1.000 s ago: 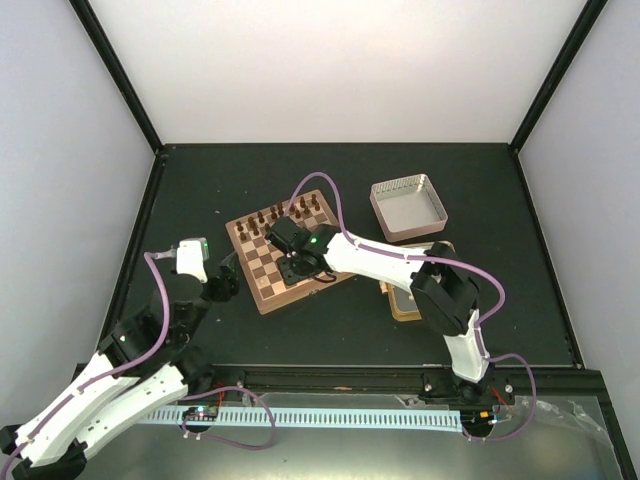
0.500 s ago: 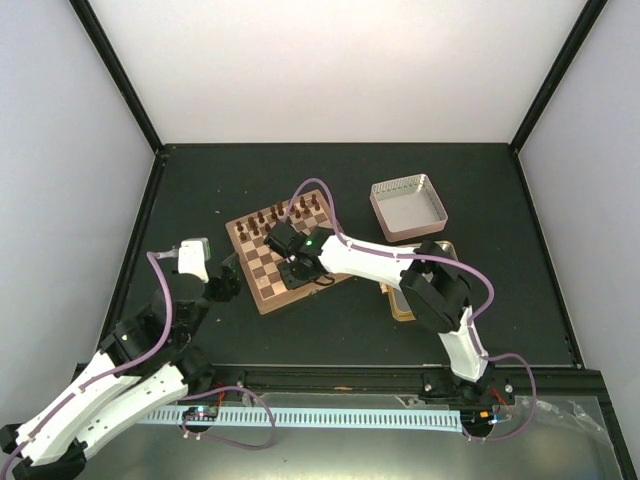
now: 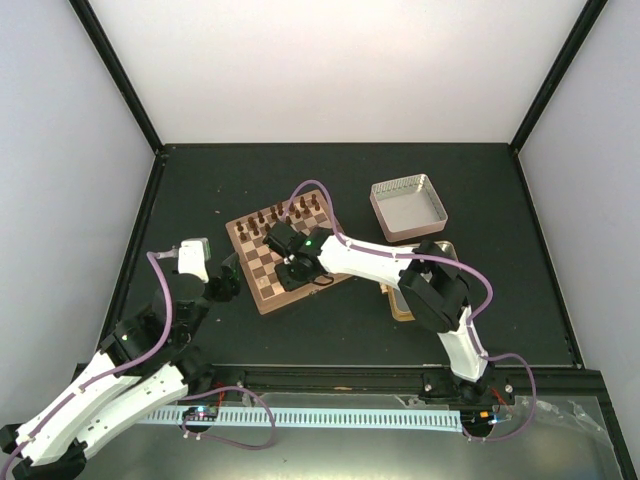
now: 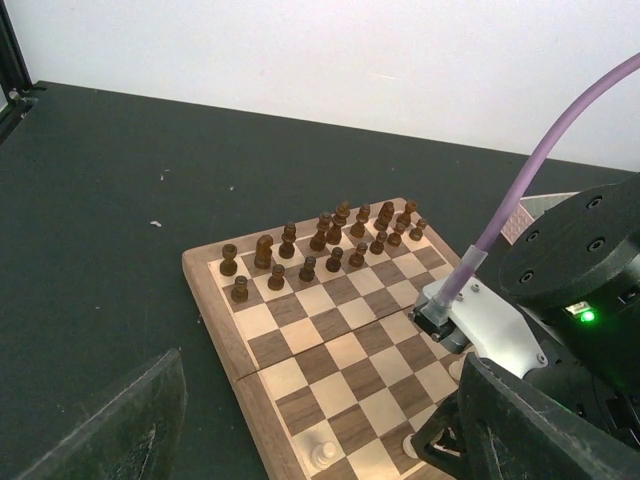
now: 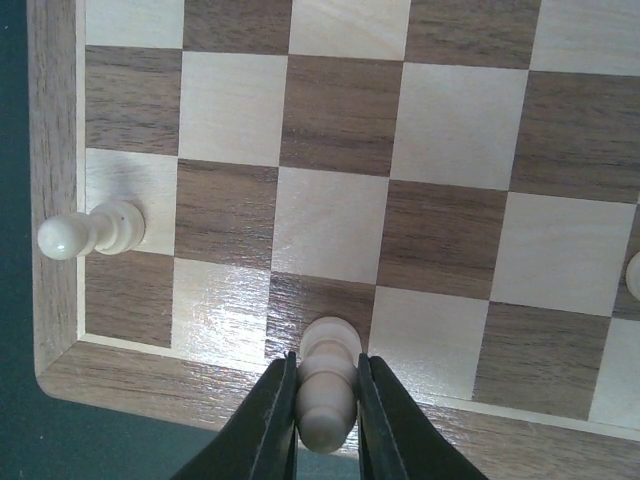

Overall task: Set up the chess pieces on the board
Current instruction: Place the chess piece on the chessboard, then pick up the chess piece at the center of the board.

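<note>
The board lies left of the table's centre, with dark brown pieces lined up on its far rows. My right gripper is shut on a pale chess piece, which stands over a dark square in the row nearest the board's edge. Another pale piece stands two squares to the left, and a third shows at the right edge. My left gripper hovers open beside the board's left corner, holding nothing.
A pinkish-silver square tin lid sits to the right of the board. A gold tin lies partly under my right arm, which reaches across the board's near side. The black table is bounded by a raised frame.
My right gripper has lowered slightly at the board's near edge and its jaws have closed onto the pale piece. The left arm has barely moved.
</note>
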### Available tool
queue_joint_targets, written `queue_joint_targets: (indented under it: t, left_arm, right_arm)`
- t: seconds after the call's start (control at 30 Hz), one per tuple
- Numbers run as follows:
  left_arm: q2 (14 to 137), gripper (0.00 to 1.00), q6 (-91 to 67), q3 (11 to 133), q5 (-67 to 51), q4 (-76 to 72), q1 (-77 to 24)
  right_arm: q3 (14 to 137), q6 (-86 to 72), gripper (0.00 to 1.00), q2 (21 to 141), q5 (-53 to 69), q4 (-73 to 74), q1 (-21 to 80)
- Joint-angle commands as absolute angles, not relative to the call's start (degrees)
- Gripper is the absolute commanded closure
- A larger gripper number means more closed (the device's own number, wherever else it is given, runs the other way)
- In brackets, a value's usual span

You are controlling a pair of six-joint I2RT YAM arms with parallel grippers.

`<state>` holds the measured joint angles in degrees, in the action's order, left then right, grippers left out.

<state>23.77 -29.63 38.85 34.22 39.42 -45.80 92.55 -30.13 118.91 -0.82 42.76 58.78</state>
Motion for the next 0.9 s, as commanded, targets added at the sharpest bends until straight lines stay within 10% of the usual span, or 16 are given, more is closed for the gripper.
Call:
queue_joint_targets:
  t: [0.0, 0.5, 0.87]
  left_arm:
    - [24.41, 0.24, -30.0, 38.93, 33.9, 38.65, -45.53]
    - [25.05, 0.23, -29.29, 39.27, 33.28, 37.48, -45.54]
    - [25.66, 0.23, -29.67, 38.11, 31.53, 35.4, -45.59]
  right_arm:
    - [93.26, -29.21, 0.81, 119.45, 0.16, 41.93, 58.8]
    - [83.49, -33.0, 0.6, 106.68, -6.08, 36.31, 58.11]
    - [68.06, -44.7, 0.73, 101.39, -24.46, 45.72, 54.02]
